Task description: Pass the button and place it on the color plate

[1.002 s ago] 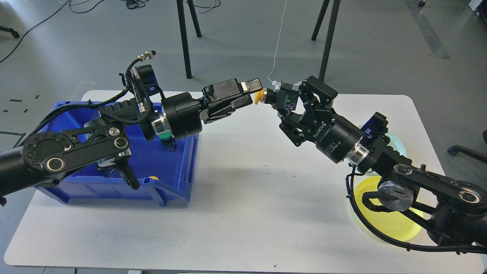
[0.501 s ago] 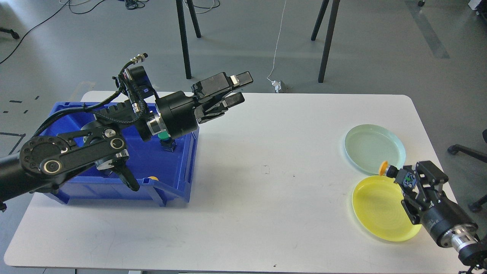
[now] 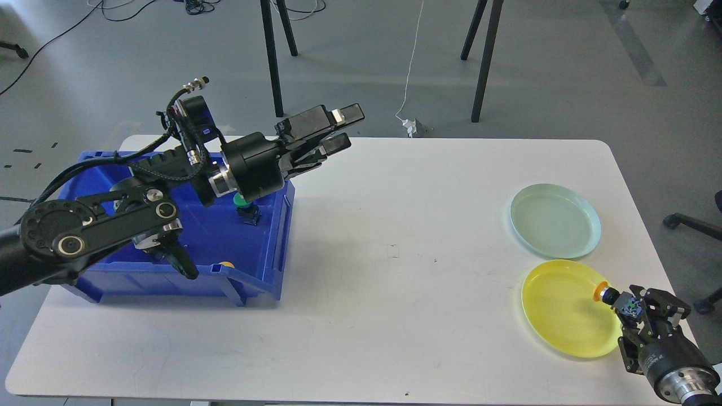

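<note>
Here your right pincer (image 3: 622, 301) grips the yellow-capped button (image 3: 602, 291) over the yellow plate (image 3: 564, 316)'s right rim; the pale green plate (image 3: 555, 220) lies just beyond. Your left pincer (image 3: 341, 128), open, hangs beside the blue bin (image 3: 265, 248).

You are looking at a robotics lab or test room, not a home. The white rectangular table with rounded corners (image 3: 361, 316) stands on a plain grey floor (image 3: 564, 67) that has tape marks on the left. Loose black cables (image 3: 113, 8) lie on this floor, and a thin white cord (image 3: 414, 56) hangs down to a small plug. Behind the table you see black slanted metal legs (image 3: 276, 56) of some stands. A blue plastic storage bin (image 3: 265, 237) sits on the table.
</note>
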You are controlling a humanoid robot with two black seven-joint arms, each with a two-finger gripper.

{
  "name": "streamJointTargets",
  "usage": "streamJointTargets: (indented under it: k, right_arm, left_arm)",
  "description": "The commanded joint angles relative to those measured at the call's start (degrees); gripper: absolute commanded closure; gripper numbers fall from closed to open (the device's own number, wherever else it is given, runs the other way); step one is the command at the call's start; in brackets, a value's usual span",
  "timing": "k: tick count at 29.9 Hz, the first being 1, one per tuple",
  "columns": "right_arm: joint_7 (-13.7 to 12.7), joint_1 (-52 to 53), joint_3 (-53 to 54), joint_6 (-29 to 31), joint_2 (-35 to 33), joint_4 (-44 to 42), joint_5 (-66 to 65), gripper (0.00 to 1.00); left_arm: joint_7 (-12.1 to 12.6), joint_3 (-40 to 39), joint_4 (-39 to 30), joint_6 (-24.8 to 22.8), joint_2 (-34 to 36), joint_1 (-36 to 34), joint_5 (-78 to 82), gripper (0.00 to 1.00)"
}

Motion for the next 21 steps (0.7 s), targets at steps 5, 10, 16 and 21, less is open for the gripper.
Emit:
streamJointTargets:
  k: [5, 10, 16, 21]
  right_arm:
    - [0.00, 1.60, -0.48, 0.95, 0.43, 0.42, 0.12, 0.03]
    - [0.00, 3.97, 0.22, 3.05, 0.35, 3.22, 0.21, 0.02]
    - [0.00, 8.89, 10.83, 12.53, 0.34, 8.50, 0.56, 0.02]
    - [0.00, 12.76, 17.97, 19.13, 2.89, 8.68, 0.65, 0.02]
  left_arm:
    - [0.01, 0.53, -0.08, -1.42, 16.62, -0.15, 15.25, 0.01]
    - [0.01, 0.88, 0.53, -10.12, 22.26, 0.03, 32.31, 0.01]
    - [0.01, 1.24, 5.79, -11.97, 22.18, 0.81, 52.00, 0.01]
    - [0.01, 1.15, 16.86, -15.57, 18.15, 1.52, 58.70, 0.01]
